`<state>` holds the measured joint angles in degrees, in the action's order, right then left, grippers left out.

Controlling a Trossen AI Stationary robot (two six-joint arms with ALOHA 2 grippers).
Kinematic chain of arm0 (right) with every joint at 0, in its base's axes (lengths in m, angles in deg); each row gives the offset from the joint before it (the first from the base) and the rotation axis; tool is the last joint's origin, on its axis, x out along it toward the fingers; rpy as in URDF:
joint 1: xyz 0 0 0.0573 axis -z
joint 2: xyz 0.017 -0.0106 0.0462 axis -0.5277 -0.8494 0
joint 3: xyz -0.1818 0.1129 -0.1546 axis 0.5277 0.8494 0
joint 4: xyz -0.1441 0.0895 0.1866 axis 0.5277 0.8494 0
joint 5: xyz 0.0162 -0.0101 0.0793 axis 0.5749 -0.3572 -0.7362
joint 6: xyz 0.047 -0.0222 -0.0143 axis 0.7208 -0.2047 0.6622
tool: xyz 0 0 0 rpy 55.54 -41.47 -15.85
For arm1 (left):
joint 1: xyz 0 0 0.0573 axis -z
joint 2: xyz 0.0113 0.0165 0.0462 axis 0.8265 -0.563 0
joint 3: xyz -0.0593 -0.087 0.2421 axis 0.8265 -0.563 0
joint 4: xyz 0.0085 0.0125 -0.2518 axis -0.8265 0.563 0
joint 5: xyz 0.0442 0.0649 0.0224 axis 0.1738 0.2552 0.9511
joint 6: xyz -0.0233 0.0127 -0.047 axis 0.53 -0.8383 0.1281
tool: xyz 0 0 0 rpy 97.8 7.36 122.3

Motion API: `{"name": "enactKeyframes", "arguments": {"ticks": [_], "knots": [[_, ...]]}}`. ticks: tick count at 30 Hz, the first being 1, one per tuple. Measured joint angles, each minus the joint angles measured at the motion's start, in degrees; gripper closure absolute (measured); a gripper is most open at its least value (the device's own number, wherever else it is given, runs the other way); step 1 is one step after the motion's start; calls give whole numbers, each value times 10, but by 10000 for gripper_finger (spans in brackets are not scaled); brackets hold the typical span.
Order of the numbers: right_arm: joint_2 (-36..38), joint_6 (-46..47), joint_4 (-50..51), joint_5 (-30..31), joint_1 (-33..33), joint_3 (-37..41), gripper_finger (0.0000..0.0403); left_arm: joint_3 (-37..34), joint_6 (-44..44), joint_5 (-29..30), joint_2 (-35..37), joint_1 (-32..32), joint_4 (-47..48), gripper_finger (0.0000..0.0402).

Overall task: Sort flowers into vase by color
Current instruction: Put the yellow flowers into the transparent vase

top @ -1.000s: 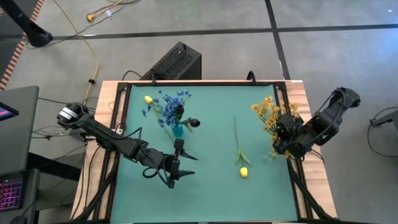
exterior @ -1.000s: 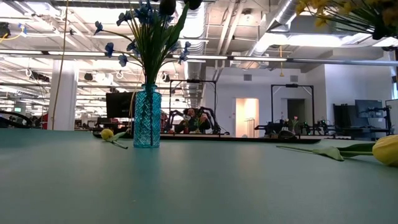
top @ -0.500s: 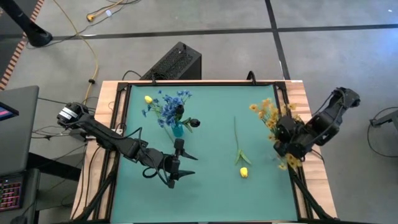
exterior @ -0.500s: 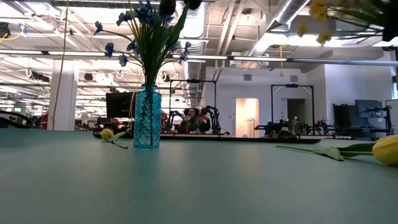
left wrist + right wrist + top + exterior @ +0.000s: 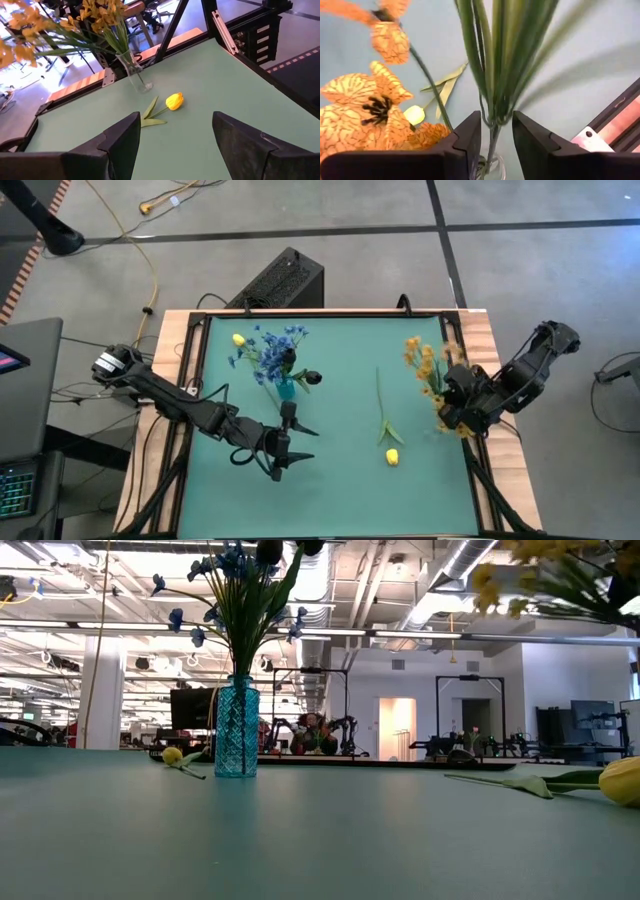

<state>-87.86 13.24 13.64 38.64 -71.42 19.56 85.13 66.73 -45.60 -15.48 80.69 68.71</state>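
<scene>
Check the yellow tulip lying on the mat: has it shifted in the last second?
No. In the high view the yellow tulip lies in the same spot on the green mat, right of the blue vase, stem pointing to the far edge as before.

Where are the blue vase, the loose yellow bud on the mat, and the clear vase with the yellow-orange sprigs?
blue vase [image 5: 237, 730]: low view, on its patterned glass body.
yellow bud [image 5: 392, 457]: high view, on the flower head.
clear vase [image 5: 134, 75]: left wrist view, on its glass wall.
</scene>
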Motion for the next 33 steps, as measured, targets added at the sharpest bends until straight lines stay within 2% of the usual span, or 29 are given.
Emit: {"name": "enactKeyframes", "arguments": {"ticks": [11,22,27,33], "knots": [[0,0,-1,-13,0,0,254,0,0,0,0,0,0,165],[0,-3,3,-58,0,0,260,0,-7,0,0,0,-2,165],[0,-5,4,-34,0,-20,266,0,-7,0,0,0,-3,165],[0,-39,4,8,0,-80,272,0,-8,0,0,0,-4,165]]}}
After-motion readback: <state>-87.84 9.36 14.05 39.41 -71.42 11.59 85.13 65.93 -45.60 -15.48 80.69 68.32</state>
